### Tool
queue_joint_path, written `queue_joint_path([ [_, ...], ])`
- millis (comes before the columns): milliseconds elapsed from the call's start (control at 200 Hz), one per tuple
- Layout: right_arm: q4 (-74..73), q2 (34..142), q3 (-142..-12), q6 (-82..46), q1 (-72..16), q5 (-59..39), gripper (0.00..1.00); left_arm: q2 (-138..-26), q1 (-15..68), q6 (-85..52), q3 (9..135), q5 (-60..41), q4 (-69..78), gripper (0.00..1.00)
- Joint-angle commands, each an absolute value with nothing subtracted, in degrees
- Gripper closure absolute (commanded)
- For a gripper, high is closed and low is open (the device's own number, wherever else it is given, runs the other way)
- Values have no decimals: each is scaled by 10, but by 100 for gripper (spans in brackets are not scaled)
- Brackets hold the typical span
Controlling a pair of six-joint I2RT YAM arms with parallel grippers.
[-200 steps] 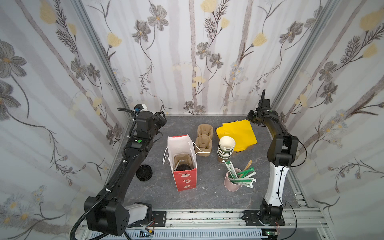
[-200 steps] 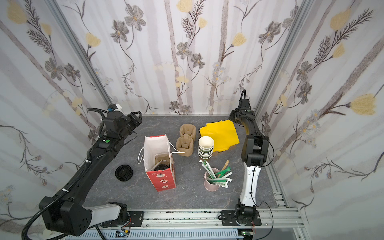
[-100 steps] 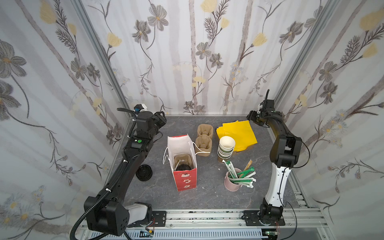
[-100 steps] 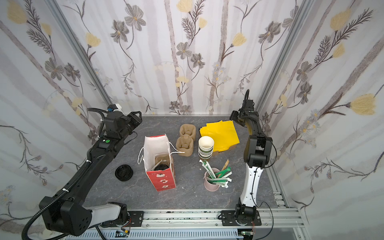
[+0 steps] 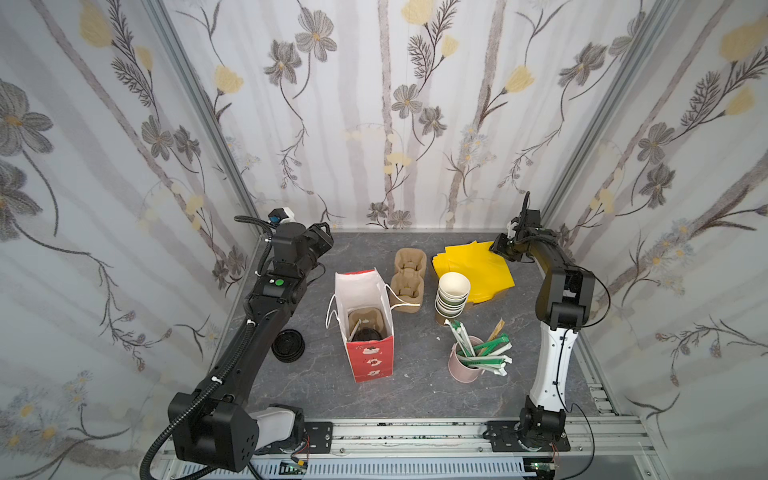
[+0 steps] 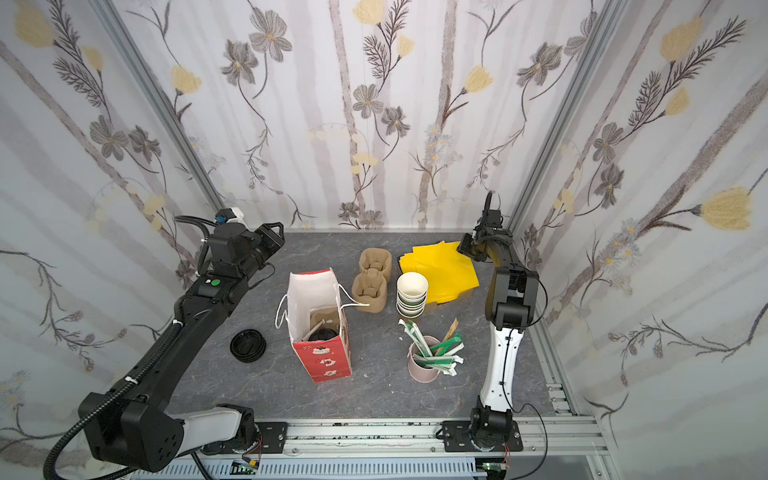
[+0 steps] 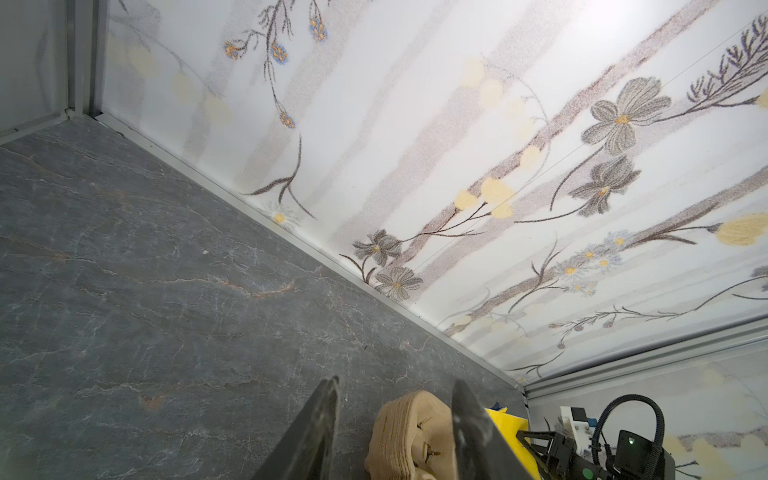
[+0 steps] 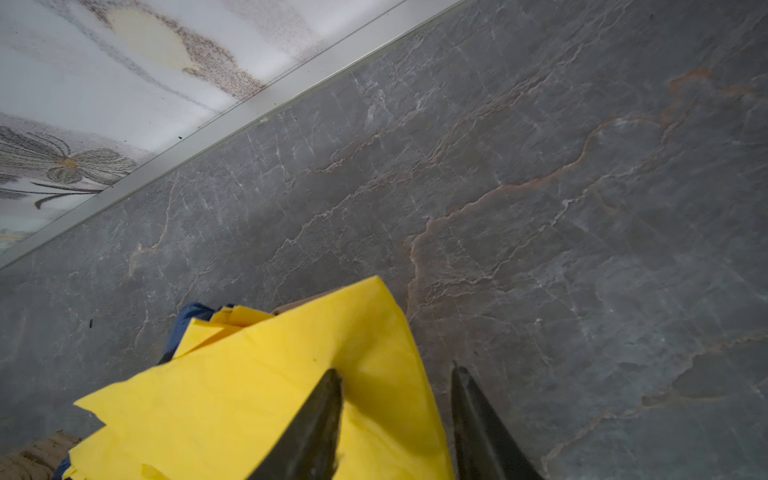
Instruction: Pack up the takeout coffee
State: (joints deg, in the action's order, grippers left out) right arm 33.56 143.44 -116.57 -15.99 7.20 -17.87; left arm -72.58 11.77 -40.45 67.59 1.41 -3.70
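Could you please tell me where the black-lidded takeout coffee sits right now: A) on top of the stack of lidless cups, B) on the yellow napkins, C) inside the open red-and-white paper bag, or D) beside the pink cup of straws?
C: in both top views the takeout coffee shows its black lid down inside the open paper bag, seated in a cardboard carrier.

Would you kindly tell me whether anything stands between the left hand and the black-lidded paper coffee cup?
Yes. The black-lidded paper coffee cup sits deep inside the red-and-white paper bag, and the bag's tall white wall rises between it and the left hand. Only the bag's open mouth, from above, looks clear.
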Motion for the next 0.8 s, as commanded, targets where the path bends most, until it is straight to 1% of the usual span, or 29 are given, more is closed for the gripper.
queue_joint_path([
  [0, 315, 1434, -1170, -160, 74, -193, 73, -723, 117, -399, 681, 14, -17, 54],
  [50, 315, 1432, -1171, -160, 73, -192, 80, -723, 118, -400, 683, 14, -18, 54],
  [130, 315, 1426, -1170, -159, 74, -187, 86, -724, 118, -398, 684, 14, -18, 54],
  [330, 319, 1396, -1167, -155, 73, -163, 91, -723, 118, -397, 685, 12, -18, 54],
  [465, 316, 1369, -1161, -152, 72, -143, 92, -723, 118, -396, 685, 14, -18, 54],
  [630, 314, 1344, -1157, -150, 69, -151, 99, -723, 118, -395, 684, 16, -17, 54],
  [655, 314, 1338, -1156, -150, 67, -152, 100, -710, 118, -394, 684, 17, -17, 54],
  [729, 312, 1316, -1142, -150, 61, -151, 100, -707, 117, -389, 685, 16, -17, 54],
  [794, 305, 1287, -1120, -155, 53, -137, 100, -710, 122, -358, 699, 2, -17, 57],
])
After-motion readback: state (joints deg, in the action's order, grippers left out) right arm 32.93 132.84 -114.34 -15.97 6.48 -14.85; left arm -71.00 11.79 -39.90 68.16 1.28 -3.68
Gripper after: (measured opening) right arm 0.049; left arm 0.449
